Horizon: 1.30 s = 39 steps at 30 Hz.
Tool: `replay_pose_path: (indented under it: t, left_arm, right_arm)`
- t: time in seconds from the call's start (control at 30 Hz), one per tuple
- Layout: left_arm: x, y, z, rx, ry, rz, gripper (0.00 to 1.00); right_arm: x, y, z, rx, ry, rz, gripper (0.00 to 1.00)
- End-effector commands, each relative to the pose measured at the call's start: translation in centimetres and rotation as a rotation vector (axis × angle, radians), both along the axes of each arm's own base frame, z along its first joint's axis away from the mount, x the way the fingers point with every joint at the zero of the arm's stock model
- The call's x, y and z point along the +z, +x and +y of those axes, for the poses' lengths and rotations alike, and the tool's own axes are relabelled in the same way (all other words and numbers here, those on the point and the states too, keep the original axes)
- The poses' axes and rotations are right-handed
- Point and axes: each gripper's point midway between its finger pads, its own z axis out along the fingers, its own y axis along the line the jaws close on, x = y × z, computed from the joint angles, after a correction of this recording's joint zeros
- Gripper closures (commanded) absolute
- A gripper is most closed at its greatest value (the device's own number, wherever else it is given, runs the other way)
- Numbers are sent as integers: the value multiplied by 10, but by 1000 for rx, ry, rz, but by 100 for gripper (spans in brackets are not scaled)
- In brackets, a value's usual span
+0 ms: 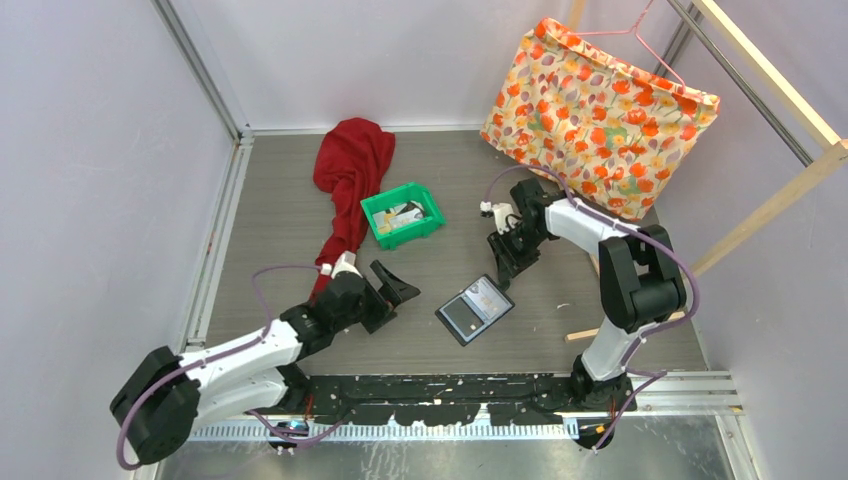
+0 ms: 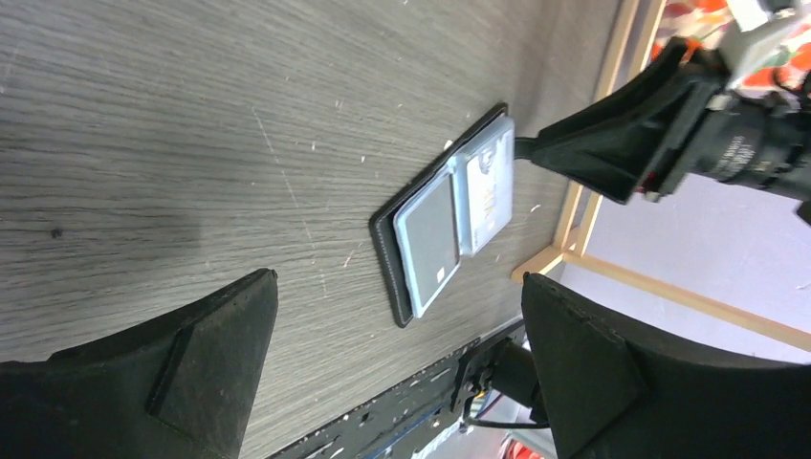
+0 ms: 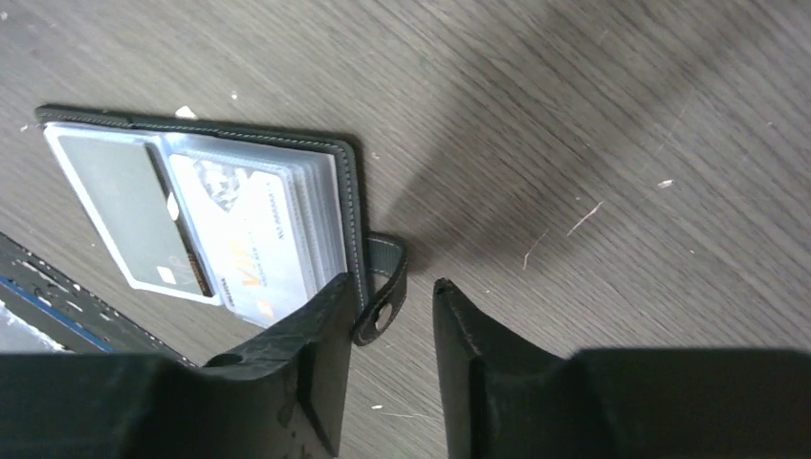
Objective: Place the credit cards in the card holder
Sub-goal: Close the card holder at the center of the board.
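The black card holder (image 1: 475,309) lies open on the table between the two arms. Its clear pockets hold a grey card (image 3: 120,201) and a white card with orange lettering (image 3: 244,239). The snap tab (image 3: 384,283) sticks out on the side toward my right gripper. More credit cards (image 1: 402,213) lie in the green bin (image 1: 425,232). My left gripper (image 1: 397,289) is wide open and empty, to the left of the holder (image 2: 445,229). My right gripper (image 3: 392,320) hovers partly open over the holder's far edge, with the tab lying below the gap and nothing gripped.
A red cloth (image 1: 350,165) lies behind and left of the bin. A floral cloth hangs from a pink hanger at the back right beside a wooden frame (image 1: 770,200). A black perforated rail (image 1: 450,395) runs along the near table edge.
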Motion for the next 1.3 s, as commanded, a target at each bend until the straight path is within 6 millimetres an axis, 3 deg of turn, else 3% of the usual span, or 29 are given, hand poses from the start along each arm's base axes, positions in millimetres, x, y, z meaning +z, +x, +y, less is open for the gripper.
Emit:
replay_pose_path:
  t: [0.0,0.13,0.27,0.5,0.8,0.93,1.27]
  left_arm:
    - [9,6,15,50,46,-49,0]
    - [1,-4,4,43,-41,51,0]
    - [-10,-16,-15,-25,-61,176,5]
    - [-23,-19,-52,-38,-88,281,13]
    - [-39,-27,-58,28,-77,350,18]
    - [-38,-19,-64,35,-98,320,18]
    - [-4,16,-92,-19,-232,37,27]
  right_arm:
    - [-11,6,-3,-12,-39,6,65]
    - [-18,-1,-4,-12,-48,56,78]
    - [-22,-10,0,-6,-28,112,84]
    - [-22,-22,20,-6,33,206,87]
    - [-23,-30,30,-25,66,268,87]
    - [-24,-34,35,-14,71,290,88]
    - [-26,-37,37,-12,75,305,88]
